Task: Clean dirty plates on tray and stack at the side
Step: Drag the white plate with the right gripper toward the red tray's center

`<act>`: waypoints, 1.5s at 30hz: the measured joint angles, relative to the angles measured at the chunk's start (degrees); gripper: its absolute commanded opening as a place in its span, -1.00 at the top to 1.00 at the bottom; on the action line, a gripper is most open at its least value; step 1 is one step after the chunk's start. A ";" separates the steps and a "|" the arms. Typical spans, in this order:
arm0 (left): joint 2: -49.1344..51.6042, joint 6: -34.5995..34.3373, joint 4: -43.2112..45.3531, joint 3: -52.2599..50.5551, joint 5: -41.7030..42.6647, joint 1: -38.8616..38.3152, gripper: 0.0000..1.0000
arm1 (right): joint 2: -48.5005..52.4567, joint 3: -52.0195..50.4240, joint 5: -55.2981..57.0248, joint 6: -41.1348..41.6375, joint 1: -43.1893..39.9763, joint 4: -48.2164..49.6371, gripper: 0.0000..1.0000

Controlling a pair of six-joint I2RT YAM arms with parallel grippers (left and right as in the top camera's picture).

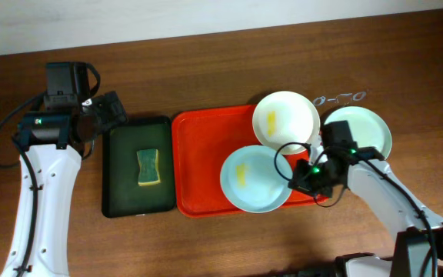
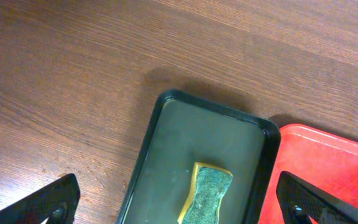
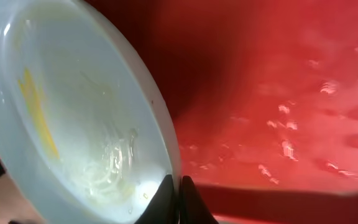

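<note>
Blue plate, rim pinched, R end effector

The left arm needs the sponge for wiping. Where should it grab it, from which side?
Probably pinch the sponge across its narrowed waist, straight down from above: it lies flat in the dark green tray, whose raised rim hinders a sideways approach.

my overhead feed came through bright, even and sharp, with only soft shadows. the left wrist view was dimmer, a dark shadow lying along the upper edge of the green tray. the right wrist view was blurred close up, white glare speckling the red tray at right, the plate soft-edged.
</note>
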 measured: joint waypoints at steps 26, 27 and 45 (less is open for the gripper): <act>0.00 0.00 0.02 0.00 -0.02 0.00 -0.99 | 5.16 -0.02 17.86 23.71 22.21 18.03 0.92; 0.00 0.00 -0.02 0.00 0.00 0.00 -0.98 | 6.21 -0.02 17.77 23.74 22.21 18.95 0.92; 0.00 0.00 0.11 0.00 0.00 0.00 -0.98 | 8.22 -0.02 11.91 21.94 22.25 22.36 0.85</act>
